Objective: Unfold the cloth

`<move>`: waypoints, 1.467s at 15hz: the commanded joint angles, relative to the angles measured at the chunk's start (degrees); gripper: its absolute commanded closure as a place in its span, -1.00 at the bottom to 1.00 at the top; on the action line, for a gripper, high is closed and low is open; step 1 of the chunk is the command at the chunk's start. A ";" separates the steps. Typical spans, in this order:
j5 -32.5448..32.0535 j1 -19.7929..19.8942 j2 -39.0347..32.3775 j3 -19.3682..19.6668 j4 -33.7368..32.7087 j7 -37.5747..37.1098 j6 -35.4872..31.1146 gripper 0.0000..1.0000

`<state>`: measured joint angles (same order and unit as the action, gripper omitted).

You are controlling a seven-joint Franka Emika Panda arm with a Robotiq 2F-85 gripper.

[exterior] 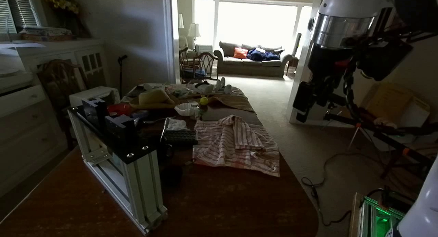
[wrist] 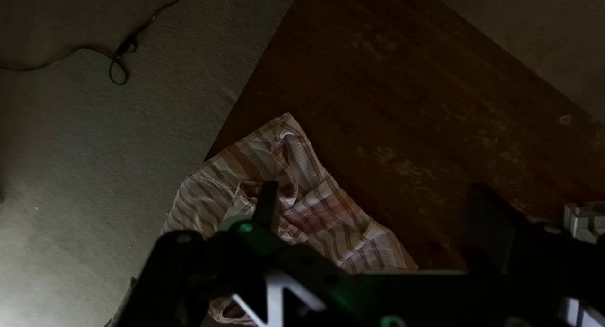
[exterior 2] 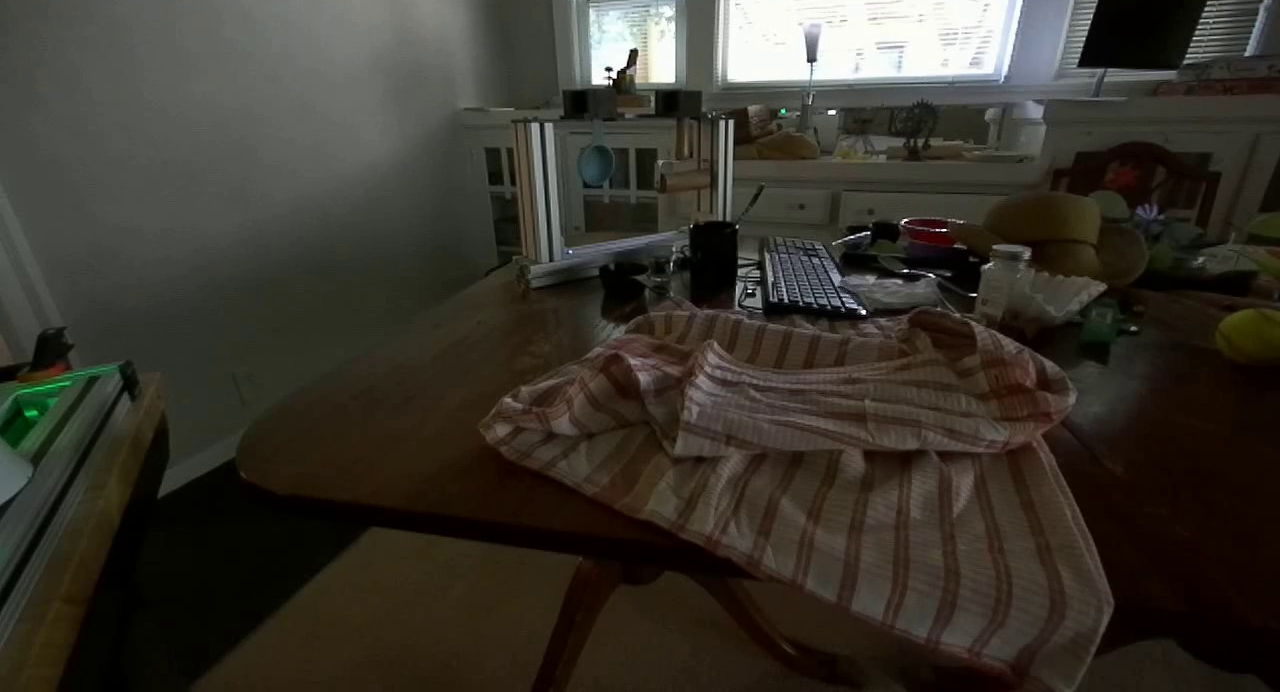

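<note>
Hand [wrist: 375,197]: hanging in the air, its two fingers [wrist: 268,206] standing wide apart.
Striped cloth [exterior 2: 900,532]: lying rumpled on the table [exterior 2: 380,422], a folded flap resting on top, one corner drooping over the edge.
Cloth from hand: lying lower, well apart; in the wrist view, one finger is showing in front of it while the other is standing out against the table.
Keyboard [exterior 2: 810,277]: lying just beside the cloth.

Wooden table [exterior 2: 390,422] carries striped cloth [exterior 2: 860,502]; beside it, keyboard [exterior 2: 808,280]; near it, cup [exterior 2: 713,257], jar [exterior 2: 1000,284]; farther off, metal frame [exterior: 145,185].
</note>
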<state>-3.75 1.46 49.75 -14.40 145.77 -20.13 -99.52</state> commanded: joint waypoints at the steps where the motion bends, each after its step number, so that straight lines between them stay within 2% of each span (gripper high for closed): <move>1: -2.73 1.71 -4.11 -1.27 1.37 -4.05 -6.70 -1.00; 5: -10.14 5.26 -12.82 -4.15 5.10 -9.55 -24.28 -1.00; 8: -22.10 10.45 -21.11 -7.98 6.99 -14.57 -36.54 -1.00; 10: -31.58 14.29 -26.69 -10.60 6.52 -19.49 -40.87 -1.00; 11: -35.99 17.53 -28.99 -13.19 6.17 -21.07 -42.43 -1.00; 14: -49.34 23.25 -35.79 -17.73 4.36 -29.32 -43.33 -1.00; 17: -59.93 25.87 -42.58 -19.89 2.07 -35.57 -41.03 -1.00; 19: -63.94 26.52 -46.86 -20.18 0.51 -37.94 -39.45 -1.00; 20: -66.76 16.39 -49.24 -10.12 -0.29 -39.74 -37.50 -1.00; 22: -59.14 11.09 -50.19 -4.98 -1.18 -36.68 -34.72 -1.00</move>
<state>-66.20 21.77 4.52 -27.89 147.76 -56.71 -138.99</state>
